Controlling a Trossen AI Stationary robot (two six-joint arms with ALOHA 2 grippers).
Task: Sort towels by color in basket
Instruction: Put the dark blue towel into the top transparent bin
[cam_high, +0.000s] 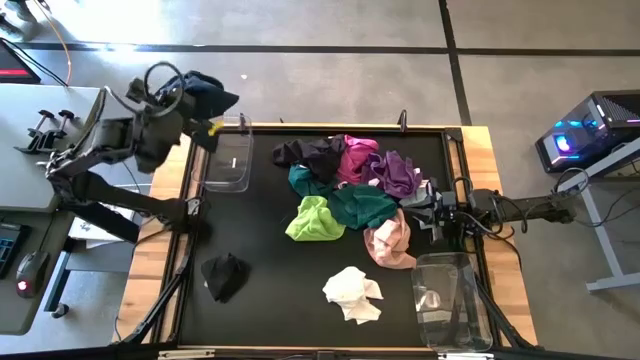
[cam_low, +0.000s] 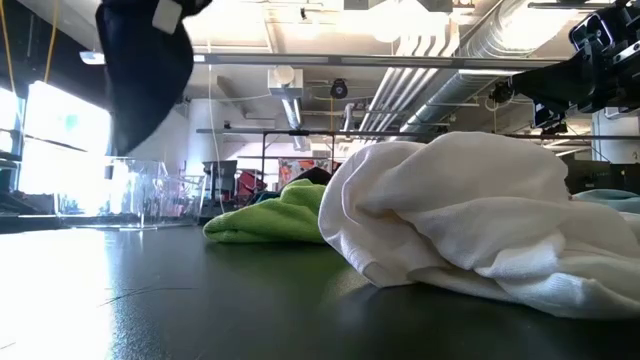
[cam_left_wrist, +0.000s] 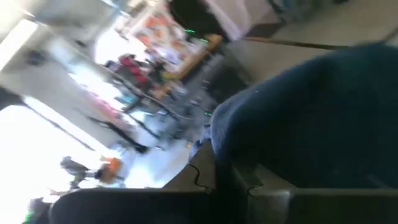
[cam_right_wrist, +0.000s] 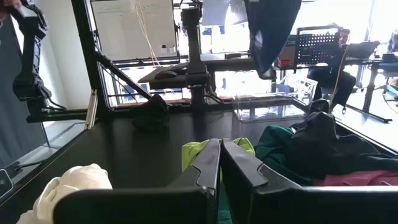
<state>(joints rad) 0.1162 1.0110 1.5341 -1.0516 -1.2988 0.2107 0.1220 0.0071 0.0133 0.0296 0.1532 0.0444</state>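
No readable text, labels, brands or numbers appear in any view; a distant colourful poster and whiteboard sheets are too blurred to read

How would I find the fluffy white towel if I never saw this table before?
Start at the black mat covering the table, then look at the edge nearest the clear bin on the right arm's side. The white towel lies crumpled there by itself, apart from the colourful pile. It is the only white cloth.

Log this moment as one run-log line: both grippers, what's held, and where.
left gripper: shut on navy towel, raised beside left clear bin | right gripper: shut, empty, at the towel pile | white towel: apart on mat
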